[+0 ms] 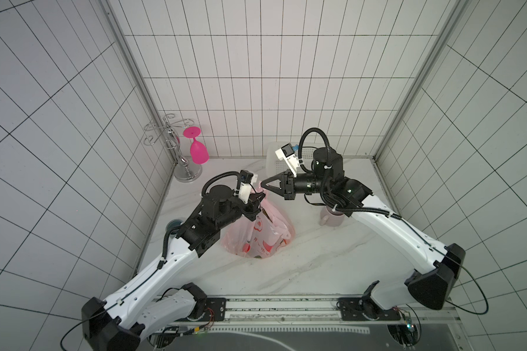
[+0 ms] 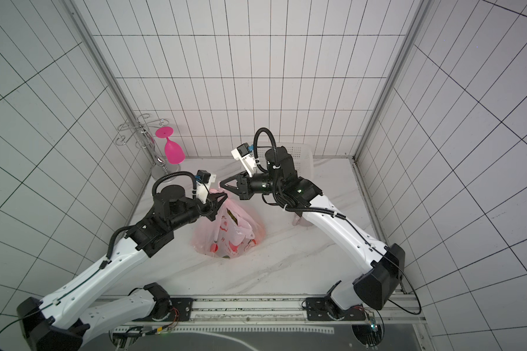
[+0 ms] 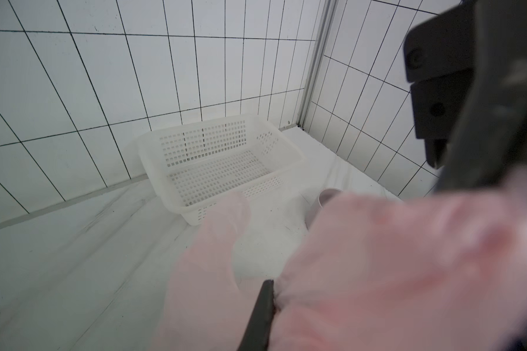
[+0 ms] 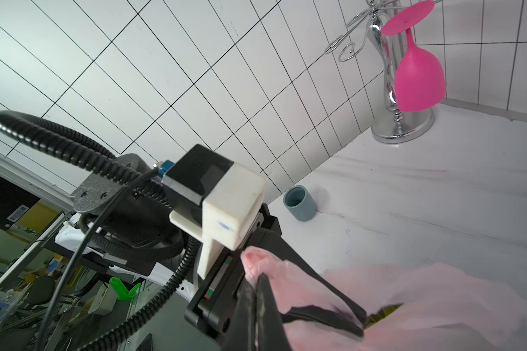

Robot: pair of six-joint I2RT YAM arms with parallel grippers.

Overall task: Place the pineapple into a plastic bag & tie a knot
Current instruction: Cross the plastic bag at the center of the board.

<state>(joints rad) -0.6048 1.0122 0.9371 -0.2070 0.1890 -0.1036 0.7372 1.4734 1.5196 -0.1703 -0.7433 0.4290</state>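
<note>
The plastic bag point(image 1: 265, 240) in mid-frame looks full. The right hand point(image 1: 263, 184) pinches its top; the left hand point(image 2: 222, 199), I cannot tell. Tying looks left.

Plastic bag point(image 1: 260, 234) central; basket point(image 3: 222, 121) behind it, rack point(image 1: 186, 171) back-left, mug point(image 1: 330, 218) right, cup point(image 1: 174, 224) left
</note>
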